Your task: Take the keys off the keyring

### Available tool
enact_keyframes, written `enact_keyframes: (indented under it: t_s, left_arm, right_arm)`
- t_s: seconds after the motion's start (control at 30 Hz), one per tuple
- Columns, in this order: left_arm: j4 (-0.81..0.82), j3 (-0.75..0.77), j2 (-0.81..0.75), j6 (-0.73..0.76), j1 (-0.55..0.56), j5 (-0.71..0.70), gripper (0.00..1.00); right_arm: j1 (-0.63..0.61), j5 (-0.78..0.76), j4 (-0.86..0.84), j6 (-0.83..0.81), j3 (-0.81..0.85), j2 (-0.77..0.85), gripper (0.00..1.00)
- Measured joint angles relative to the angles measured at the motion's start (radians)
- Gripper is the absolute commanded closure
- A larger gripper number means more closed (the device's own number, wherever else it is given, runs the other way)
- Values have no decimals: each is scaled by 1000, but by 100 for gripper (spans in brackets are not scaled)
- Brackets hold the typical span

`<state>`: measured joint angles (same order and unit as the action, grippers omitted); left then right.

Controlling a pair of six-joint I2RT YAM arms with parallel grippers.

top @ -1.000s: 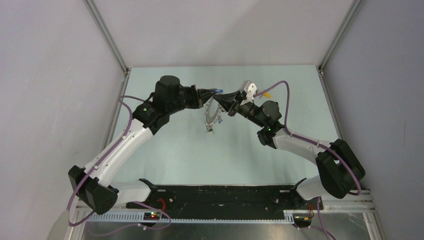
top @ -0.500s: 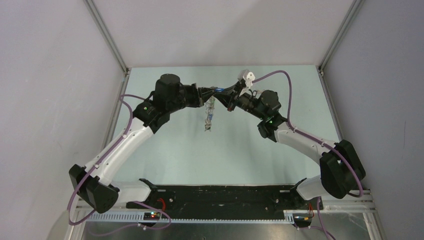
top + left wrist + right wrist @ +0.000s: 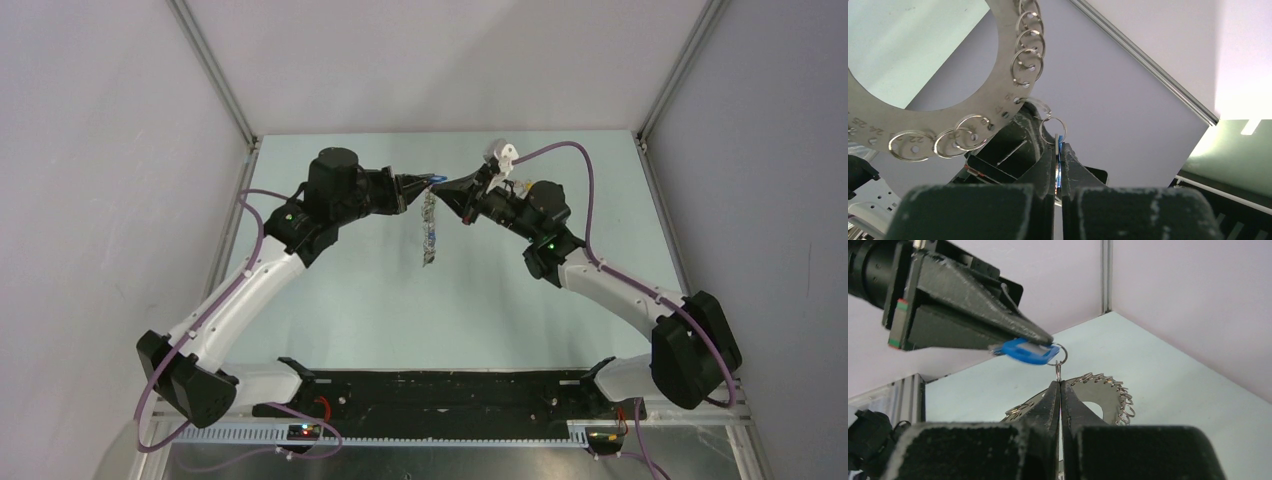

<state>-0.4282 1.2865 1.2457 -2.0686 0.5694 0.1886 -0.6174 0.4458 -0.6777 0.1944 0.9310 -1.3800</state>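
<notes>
The keyring (image 3: 430,232), a silvery disc rimmed with small split rings, hangs edge-on in the air between my two grippers. My left gripper (image 3: 420,184) is shut on a blue-headed key (image 3: 436,180). In the left wrist view the key (image 3: 1060,150) sits between my shut fingers, and the keyring (image 3: 983,102) fills the upper left. My right gripper (image 3: 447,188) is shut on a small split ring at the keyring's rim, tip to tip with the left. In the right wrist view my right gripper (image 3: 1058,382) pinches that ring just below the blue key (image 3: 1028,351). The keyring (image 3: 1100,387) hangs behind. Other keys are too small to make out.
The pale green table (image 3: 350,300) lies below the hanging keyring. Grey walls with metal corner posts (image 3: 215,70) close in the back and sides. The black base rail (image 3: 440,395) runs along the near edge.
The keyring has turned from face-on to edge-on under the grippers. My right gripper has stayed close to the left gripper's tip. The left arm has barely moved.
</notes>
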Motion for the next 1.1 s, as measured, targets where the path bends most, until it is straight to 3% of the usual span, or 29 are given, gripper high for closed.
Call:
enact_keyframes:
  t_s: [0.7, 1.1]
  left_arm:
    - [-2, 0, 30, 10, -5, 51, 100]
    - [-4, 0, 34, 27, -7, 52, 100]
  right_arm:
    - [-113, -81, 104, -550, -36, 72, 100]
    - [-131, -140, 105, -571, -45, 73, 100]
